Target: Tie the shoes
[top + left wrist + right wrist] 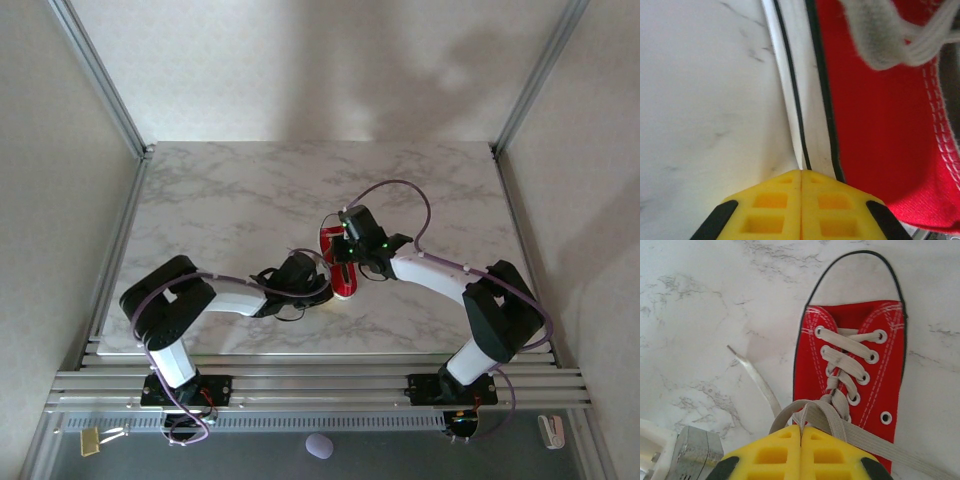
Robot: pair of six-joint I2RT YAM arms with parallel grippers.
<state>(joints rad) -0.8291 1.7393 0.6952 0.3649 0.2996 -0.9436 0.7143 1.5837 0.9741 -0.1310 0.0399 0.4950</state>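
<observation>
Right gripper [801, 431]: fingers pressed together, low over the shoe [885, 390] at its ankle end. A lace loop [805, 407] curves round the tips, but I cannot tell whether it is pinched between them.
Left gripper [801, 176]: fingers together, gripping nothing I can see, tips just beside the sole [807, 100] on the shoe's side.
Shoe position: upright on its sole near the middle of the table [200, 200], a little toward the near edge and well away from every corner.
Long axis: runs roughly from far edge to near edge. In the right wrist view the toe cap [855, 285] points straight away from the right gripper.
Laces [842, 360]: crossed up the front and gathered loosely at the top, with no bow yet.
Loose end [757, 380]: flat on the table beside the shoe, apart from both grippers.
Key relation: the lacing lies directly ahead of and below the right gripper. The left gripper meets the shoe side-on, with the laces above and beyond its tips.
Nearer arm: the right for the loop, by my judgement. The left would likely have to open and lift to reach another strand.
Stage: early in the knot, judging from the slack.
</observation>
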